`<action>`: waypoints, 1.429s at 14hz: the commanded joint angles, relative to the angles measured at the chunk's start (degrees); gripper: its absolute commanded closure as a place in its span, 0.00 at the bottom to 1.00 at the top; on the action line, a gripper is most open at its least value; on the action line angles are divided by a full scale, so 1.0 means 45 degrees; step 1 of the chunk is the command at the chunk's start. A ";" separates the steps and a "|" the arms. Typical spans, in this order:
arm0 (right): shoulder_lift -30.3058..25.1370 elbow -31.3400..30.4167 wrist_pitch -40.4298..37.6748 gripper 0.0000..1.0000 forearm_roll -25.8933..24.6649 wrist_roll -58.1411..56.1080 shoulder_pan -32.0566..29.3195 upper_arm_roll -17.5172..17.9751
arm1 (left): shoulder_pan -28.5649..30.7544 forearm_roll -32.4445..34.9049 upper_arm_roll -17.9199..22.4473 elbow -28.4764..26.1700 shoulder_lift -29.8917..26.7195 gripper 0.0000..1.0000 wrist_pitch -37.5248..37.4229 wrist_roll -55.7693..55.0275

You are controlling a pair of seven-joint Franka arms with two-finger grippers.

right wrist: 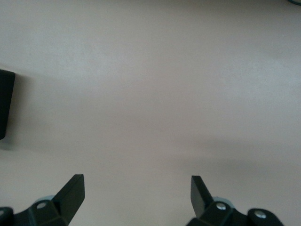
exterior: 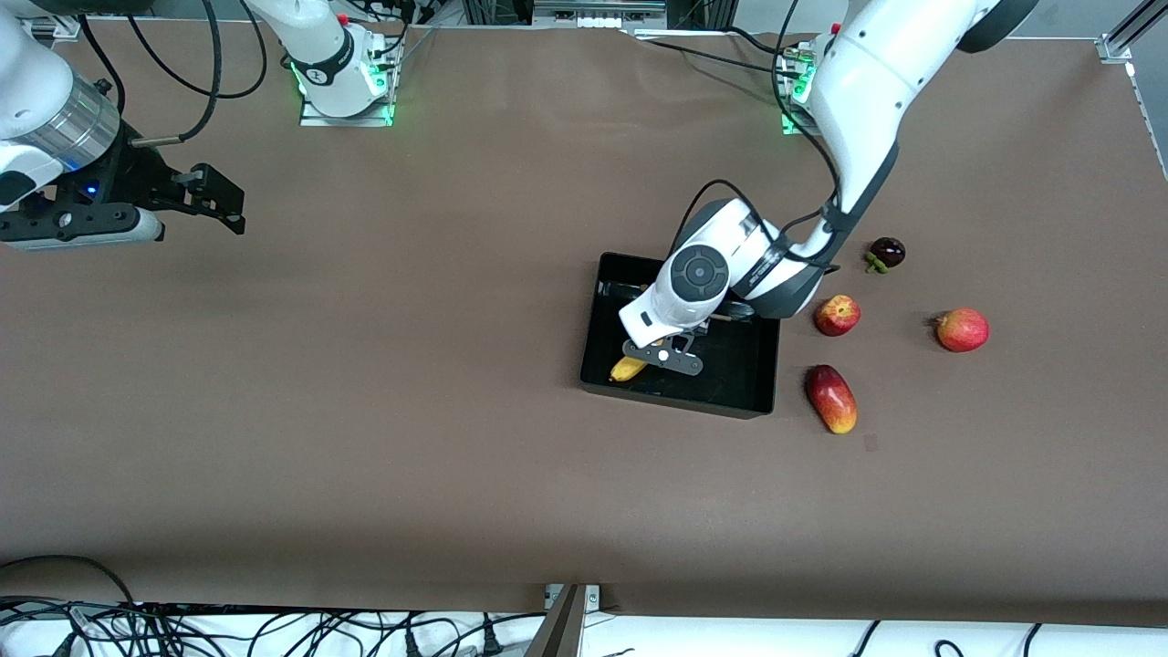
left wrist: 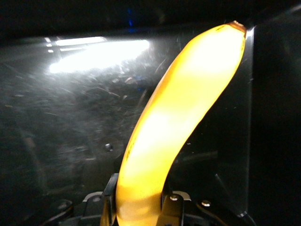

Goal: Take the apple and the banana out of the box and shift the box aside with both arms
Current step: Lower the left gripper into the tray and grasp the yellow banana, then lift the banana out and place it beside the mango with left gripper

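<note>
While the left gripper (exterior: 650, 358) is down inside the black box (exterior: 754, 372), its fingers (left wrist: 109, 197) pinch the middle of the banana (exterior: 628, 368); in the left wrist view the banana (left wrist: 176, 122) runs out from between the fingers (left wrist: 175, 200) along the box floor (left wrist: 61, 127), its tip near an upright wall (left wrist: 275, 113). From the front only the banana's yellow end shows past the fingers, in the box corner nearer the camera and toward the right arm's end. The box sits on the brown bench (exterior: 365, 411). The apple (exterior: 837, 315) lies on the bench just beside the box, toward the left arm's end, well clear of the left fingers. Near it are an oblong red-yellow fruit (exterior: 831, 399) closer to the camera, a round red fruit (exterior: 963, 329) further toward the left arm's end, and a small dark fruit (exterior: 886, 253) farther from the camera. The right gripper (exterior: 205, 196) waits over bare bench at the right arm's end, fingers (right wrist: 70, 195) spread wide with nothing between them, only bench (right wrist: 155, 94) under them and a dark edge (right wrist: 5, 103) at the side of that view.
</note>
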 commanded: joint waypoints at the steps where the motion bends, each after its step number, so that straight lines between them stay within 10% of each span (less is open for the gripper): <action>1: 0.0038 0.0172 -0.0167 0.00 -0.0084 -0.0022 -0.0058 0.0063 | 0.0097 0.0164 0.0010 0.0484 -0.0807 1.00 -0.1386 -0.0053; 9: 0.0019 0.0211 -0.0128 0.00 -0.0163 -0.0022 0.0020 0.0121 | 0.2667 0.0339 0.0068 0.3456 -0.1160 1.00 -0.6098 0.1621; 15: 0.0546 0.0367 0.0048 0.00 -0.0026 0.0015 0.0117 0.0452 | 0.6167 0.1745 0.0088 0.3087 -0.0340 1.00 -0.5613 0.4045; 20: 0.1518 0.0367 0.0107 0.00 -0.0064 -0.0178 0.1013 0.0552 | 0.8162 0.1921 0.0127 0.1117 0.0559 1.00 -0.2082 0.5983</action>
